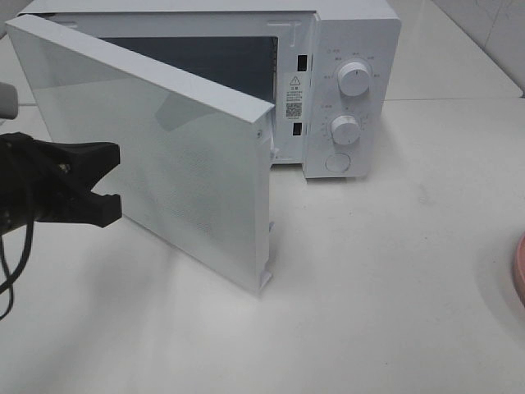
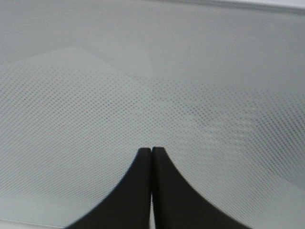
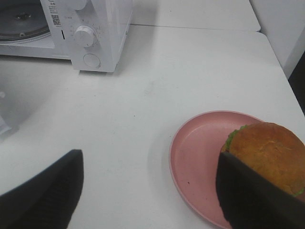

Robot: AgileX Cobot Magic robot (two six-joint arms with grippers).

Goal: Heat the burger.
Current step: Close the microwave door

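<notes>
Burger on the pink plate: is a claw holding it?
No. The right claw is open above the burger, gripping nothing. The left claw is shut, empty.

The microwave [image 1: 344, 90] carries a white sticker [image 1: 295, 95] on the strip between its opening and the control panel, showing a warning triangle above a QR code; its small print is too fine to read. Faint markings ring the upper knob [image 1: 354, 78] and lower knob [image 1: 345, 129], also illegible.

White tabletop [image 1: 394, 279] fills scene, glossy, soft even light. Seam crosses tabletop beyond right fingers. Pale tiled wall [image 1: 492, 33] at far corner.
</notes>
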